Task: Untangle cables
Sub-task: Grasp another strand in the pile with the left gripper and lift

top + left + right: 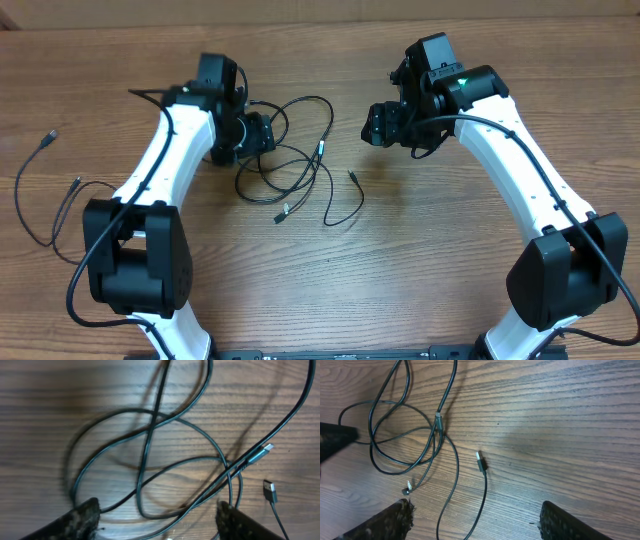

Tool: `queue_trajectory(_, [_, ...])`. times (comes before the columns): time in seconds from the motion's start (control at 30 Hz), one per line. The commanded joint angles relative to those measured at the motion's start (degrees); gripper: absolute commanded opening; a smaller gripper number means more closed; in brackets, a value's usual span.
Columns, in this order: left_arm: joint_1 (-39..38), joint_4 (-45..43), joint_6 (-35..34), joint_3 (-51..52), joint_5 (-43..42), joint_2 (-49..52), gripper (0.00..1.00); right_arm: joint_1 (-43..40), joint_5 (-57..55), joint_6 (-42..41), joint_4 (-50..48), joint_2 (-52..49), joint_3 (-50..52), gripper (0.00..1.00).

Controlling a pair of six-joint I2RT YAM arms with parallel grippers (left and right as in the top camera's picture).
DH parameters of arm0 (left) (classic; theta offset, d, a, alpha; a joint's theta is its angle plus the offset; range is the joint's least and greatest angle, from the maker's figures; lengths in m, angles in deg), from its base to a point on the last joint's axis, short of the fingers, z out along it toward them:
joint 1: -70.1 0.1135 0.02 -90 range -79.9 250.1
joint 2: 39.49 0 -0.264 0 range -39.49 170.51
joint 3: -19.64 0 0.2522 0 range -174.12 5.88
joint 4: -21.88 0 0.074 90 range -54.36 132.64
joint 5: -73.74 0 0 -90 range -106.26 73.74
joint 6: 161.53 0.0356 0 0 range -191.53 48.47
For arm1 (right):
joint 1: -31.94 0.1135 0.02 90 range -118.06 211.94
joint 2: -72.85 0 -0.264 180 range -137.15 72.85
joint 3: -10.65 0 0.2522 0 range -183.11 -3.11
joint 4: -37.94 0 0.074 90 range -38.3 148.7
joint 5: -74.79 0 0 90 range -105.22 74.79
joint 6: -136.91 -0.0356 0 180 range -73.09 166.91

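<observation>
A loose tangle of thin black cables [290, 165] lies on the wooden table between the two arms, with plug ends at its right and lower sides. My left gripper [256, 133] is open at the tangle's left edge. In the left wrist view its fingers [157, 516] straddle several cable loops [150, 460], and a silver-tipped plug [263, 452] lies to the right. My right gripper [380, 125] is open and empty, above and to the right of the tangle. In the right wrist view its fingers [477, 517] hang over one cable strand [482, 490] ending in a plug [480, 462].
A separate thin black cable [35, 200] lies at the far left of the table, its plug end [48, 137] pointing up and away. The wooden table [450, 250] stretches to the right of the tangle. A second small plug [270, 491] lies near the left gripper's right finger.
</observation>
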Motion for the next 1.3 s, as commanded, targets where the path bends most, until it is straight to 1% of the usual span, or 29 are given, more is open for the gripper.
queue_trajectory(0.0, [-2.10, -4.13, 0.85, 4.59, -3.56, 0.09, 0.69, -0.13, -0.02, 0.24, -0.28, 0.90, 0.15, 0.80])
queue_trajectory(0.13, [-4.04, -7.39, 0.74, 6.34, -2.21, 0.09, 0.67, -0.13, 0.00, 0.24, -0.28, 0.85, 0.15, 0.80])
queue_trajectory(0.2, [-4.52, -8.70, -1.92, 6.58, 1.11, 0.11, 0.64, -0.13, 0.00, 0.24, -0.26, 0.85, 0.15, 0.80])
queue_trajectory(0.27, [-4.50, -9.07, -6.14, 6.58, 5.29, 0.11, 0.63, -0.13, 0.00, 0.24, -0.26, 0.81, 0.15, 0.80])
queue_trajectory(0.33, [-4.50, -9.31, -8.92, 6.58, 7.65, 0.11, 0.62, -0.13, 0.00, 0.24, -0.11, 0.81, 0.15, 0.80])
queue_trajectory(0.53, [-4.52, -10.93, -9.25, 6.58, 8.02, 0.11, 0.66, -0.13, -0.02, 0.26, 0.07, 0.79, 0.15, 0.80])
queue_trajectory(0.67, [-4.52, -10.91, -9.27, 6.58, 9.68, 0.11, 0.67, -0.13, 0.00, 0.24, -0.31, 0.79, 0.15, 0.80])
queue_trajectory(0.7, [-4.52, -10.95, -9.27, 6.60, 10.64, 0.11, 0.66, -0.13, 0.00, 0.24, -0.31, 0.79, 0.15, 0.80])
queue_trajectory(0.73, [-4.55, -10.58, -9.29, 6.73, 13.49, 0.20, 0.63, -0.11, 0.00, 0.24, -0.22, 0.79, 0.15, 0.80])
queue_trajectory(0.77, [-4.68, -10.62, -9.27, 6.88, 14.12, 0.42, 0.63, -0.13, -0.02, 0.26, -0.22, 0.79, 0.15, 0.80])
queue_trajectory(0.87, [-4.87, -10.97, -9.27, 6.88, 14.12, 1.77, 0.62, -0.11, -0.02, 0.24, -0.24, 0.79, 0.15, 0.80])
queue_trajectory(0.93, [-5.51, -11.69, -9.27, 6.88, 12.59, 3.23, 0.61, -0.13, -0.02, 0.26, -0.22, 0.79, 0.15, 0.80])
queue_trajectory(0.97, [-5.95, -12.31, -9.27, 6.88, 10.34, 4.66, 0.56, -0.13, -0.02, 0.26, -0.11, 0.79, 0.15, 0.80])
queue_trajectory(1.03, [-6.62, -13.05, -9.27, 6.86, 8.41, 5.44, 0.39, -0.13, -0.02, 0.26, 0.02, 0.79, 0.15, 0.80])
queue_trajectory(1.07, [-6.88, -13.42, -9.25, 6.86, 7.37, 5.44, 0.33, -0.13, -0.02, 0.26, 0.02, 0.79, 0.15, 0.80])
queue_trajectory(1.13, [-7.08, -13.49, -9.27, 6.29, 7.21, 4.96, 0.10, -0.13, -0.02, 0.26, 0.00, 0.79, 0.15, 0.80])
queue_trajectory(1.17, [-7.06, -12.96, -9.29, 5.88, 7.19, 4.79, 0.04, -0.13, -0.02, 0.26, 0.00, 0.79, 0.15, 0.80])
queue_trajectory(1.27, [-6.93, -10.16, -10.43, 2.40, 7.15, 2.93, 0.04, -0.13, -0.02, 0.26, -0.02, 0.79, 0.15, 0.80])
